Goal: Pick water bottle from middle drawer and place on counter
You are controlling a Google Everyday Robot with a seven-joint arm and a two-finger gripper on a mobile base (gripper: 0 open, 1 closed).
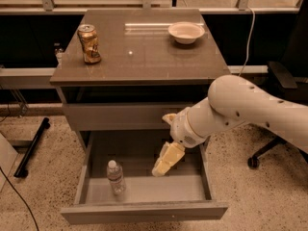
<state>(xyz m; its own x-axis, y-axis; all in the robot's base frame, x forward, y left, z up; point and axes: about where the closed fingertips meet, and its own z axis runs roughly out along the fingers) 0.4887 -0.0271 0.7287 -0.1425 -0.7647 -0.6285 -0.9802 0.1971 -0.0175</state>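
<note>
The water bottle (115,176) is small and clear with a white cap. It stands upright in the front left part of the open middle drawer (144,210). My gripper (161,166) hangs over the drawer's middle, pointing down and left, to the right of the bottle and apart from it. It holds nothing that I can see. The counter (139,57) is the glossy grey-brown top of the cabinet above.
A dented gold-brown can (89,43) stands on the counter's left side. A pale bowl (186,32) sits at its back right. An office chair (281,81) is at the right. A black stand leg (31,148) lies on the floor at the left.
</note>
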